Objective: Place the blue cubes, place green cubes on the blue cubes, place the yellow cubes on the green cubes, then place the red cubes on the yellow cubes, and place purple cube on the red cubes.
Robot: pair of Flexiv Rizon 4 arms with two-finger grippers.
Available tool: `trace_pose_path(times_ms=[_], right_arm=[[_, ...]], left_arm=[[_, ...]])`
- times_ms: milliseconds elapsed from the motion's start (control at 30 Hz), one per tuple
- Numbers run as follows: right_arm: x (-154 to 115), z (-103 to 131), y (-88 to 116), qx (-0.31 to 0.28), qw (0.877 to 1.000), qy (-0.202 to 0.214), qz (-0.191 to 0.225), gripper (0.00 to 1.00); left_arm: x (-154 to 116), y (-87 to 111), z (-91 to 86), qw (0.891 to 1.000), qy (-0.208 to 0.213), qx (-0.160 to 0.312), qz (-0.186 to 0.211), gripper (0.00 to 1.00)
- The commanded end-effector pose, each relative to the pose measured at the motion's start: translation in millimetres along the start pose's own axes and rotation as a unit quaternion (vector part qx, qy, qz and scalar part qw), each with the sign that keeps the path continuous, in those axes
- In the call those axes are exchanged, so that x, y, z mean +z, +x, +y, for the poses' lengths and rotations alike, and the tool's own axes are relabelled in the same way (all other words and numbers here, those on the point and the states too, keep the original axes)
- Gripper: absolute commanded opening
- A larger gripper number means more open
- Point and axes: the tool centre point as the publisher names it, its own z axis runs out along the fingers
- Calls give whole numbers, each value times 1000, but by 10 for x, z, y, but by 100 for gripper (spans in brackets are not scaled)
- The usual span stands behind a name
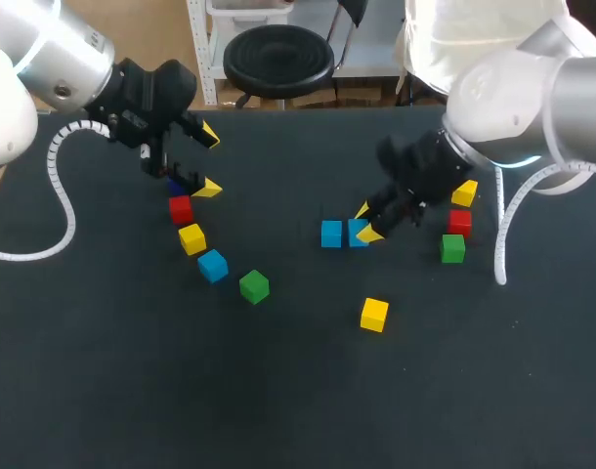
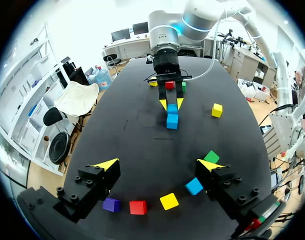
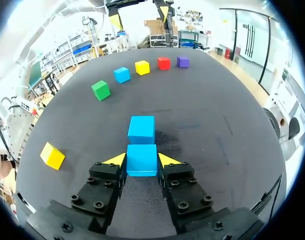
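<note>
Your black table (image 1: pixel 278 391) carries no container; everything lies bare on it. Your right gripper (image 1: pixel 366 222) clamps a blue cube (image 3: pixel 141 160) against the landmark blue cube (image 1: pixel 331 234), judged to form the base pair. Your left gripper (image 1: pixel 209 161), fingers spread and empty, hangs well left of that landmark, over the purple cube (image 2: pixel 111 204), presumably waiting.

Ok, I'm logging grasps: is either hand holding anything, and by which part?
The right hand grips a blue cube by two opposite side faces, next to a second blue cube. The left hand is open, holding nothing.
</note>
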Motion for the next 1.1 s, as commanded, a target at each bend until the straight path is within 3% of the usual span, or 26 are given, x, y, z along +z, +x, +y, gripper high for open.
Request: trace_pose_path(times_ms=[33, 1100], right_arm=[[-21, 21, 11, 0, 1000, 3, -2, 0], [-15, 29, 3, -3, 1000, -2, -1, 0]], left_arm=[[-3, -3, 1, 1000, 1, 0, 1, 100], [-3, -3, 1, 1000, 1, 0, 1, 100]])
